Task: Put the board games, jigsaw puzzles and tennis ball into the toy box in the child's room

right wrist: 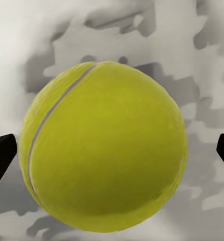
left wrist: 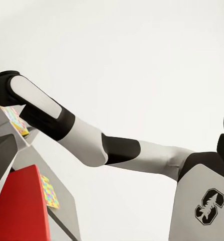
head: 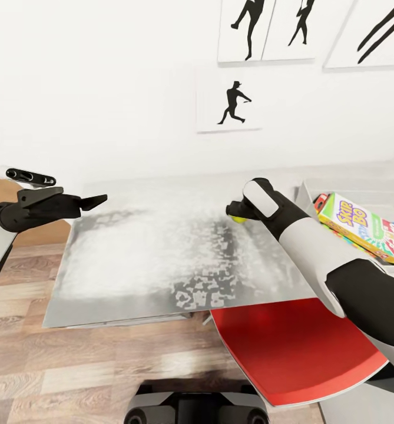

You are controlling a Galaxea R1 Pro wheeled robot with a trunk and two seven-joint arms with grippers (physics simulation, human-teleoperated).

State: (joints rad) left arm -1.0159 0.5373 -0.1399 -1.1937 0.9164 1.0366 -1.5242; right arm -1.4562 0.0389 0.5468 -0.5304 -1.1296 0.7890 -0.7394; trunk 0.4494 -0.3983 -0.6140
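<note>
On the pale mottled top of the table, just under the right gripper, sits the tennis ball, of which the head view catches just a small yellow-green sliver below the black wrist. The right wrist view gives what the head view cannot: the tennis ball close up, lying between the two dark fingertips, one at each edge of the picture. The jaws stand wide, with a thin strip of table visible between each tip and the ball, so they straddle it without a closed grip.

To the right of the ball, the toy box rests on the table with the "SKIP BO" board game lying inside it on top of other colourful boxes. The right forearm crosses in front of the box's near side and hides part of it. A red panel juts out below the table's near edge.

The left gripper hangs off the table's left corner, holding nothing, its fingers wide apart. Its own camera looks across at the right arm and a jigsaw puzzle beside the red panel. Black sports-silhouette pictures hang on the white wall behind.
</note>
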